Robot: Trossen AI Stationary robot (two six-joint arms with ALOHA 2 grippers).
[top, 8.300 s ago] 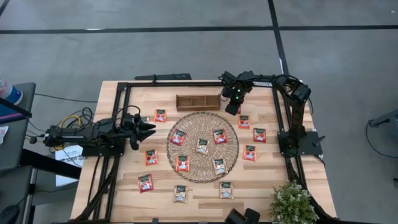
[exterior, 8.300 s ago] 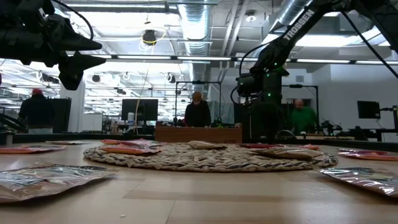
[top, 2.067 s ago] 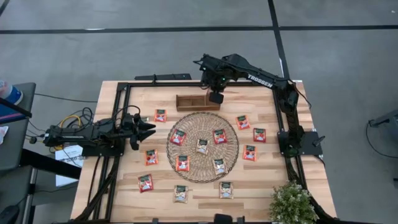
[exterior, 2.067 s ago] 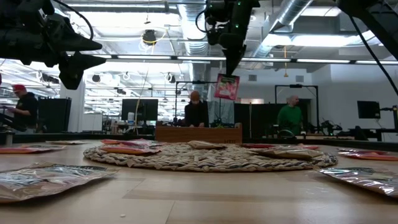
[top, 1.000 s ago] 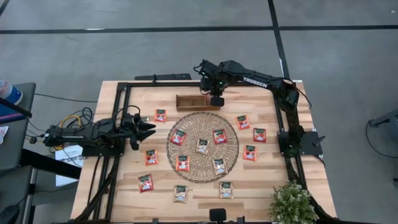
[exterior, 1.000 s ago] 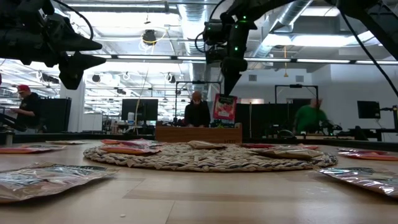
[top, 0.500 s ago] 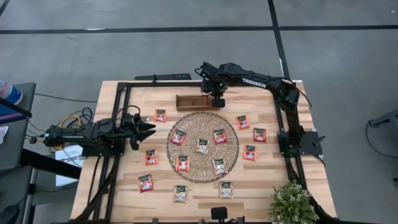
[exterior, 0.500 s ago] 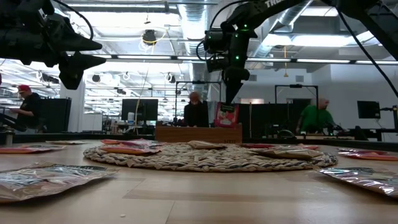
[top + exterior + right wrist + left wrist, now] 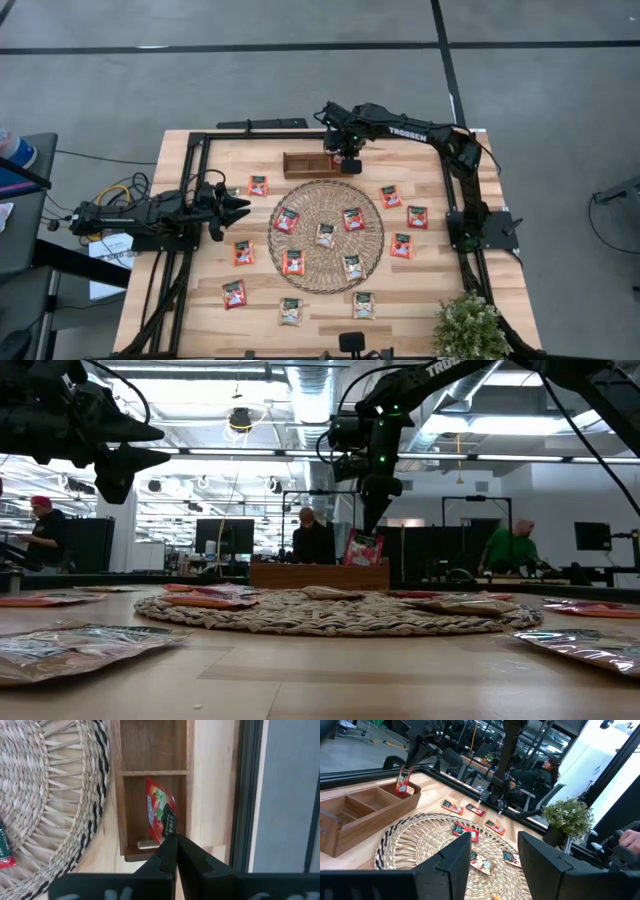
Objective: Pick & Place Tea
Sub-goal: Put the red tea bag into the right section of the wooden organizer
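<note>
My right gripper [image 9: 172,841] is shut over the right-end compartment of the brown wooden divided tray [image 9: 305,165], and a red-orange tea sachet [image 9: 159,812] hangs from it. In the low view the sachet [image 9: 362,548] dips behind the tray's front wall [image 9: 320,575]. Several more sachets lie flat on the round woven mat [image 9: 325,235] and on the table around it, such as one [image 9: 258,185] near the left arm. My left gripper [image 9: 238,205] waits open above the table's left side, pointing toward the mat. My right gripper pinches the red-orange sachet by its dark top edge [image 9: 170,822] between the two fingers, coming from above and pointing down. The sachet hangs tilted below the fingers, inside the tray's end compartment; whether its lower end touches the tray floor I cannot tell.
A black frame rail [image 9: 300,135] runs along the table's far edge just behind the tray. A potted plant [image 9: 468,325] stands at the near right corner. People show in the room beyond the table [image 9: 510,550]. Bare wood lies between the mat and the near edge.
My right gripper has come down over the tray's right end, staying shut on the sachet. The sachet, which hung clear above the tray a second ago, now has its lower part behind the tray's wall.
</note>
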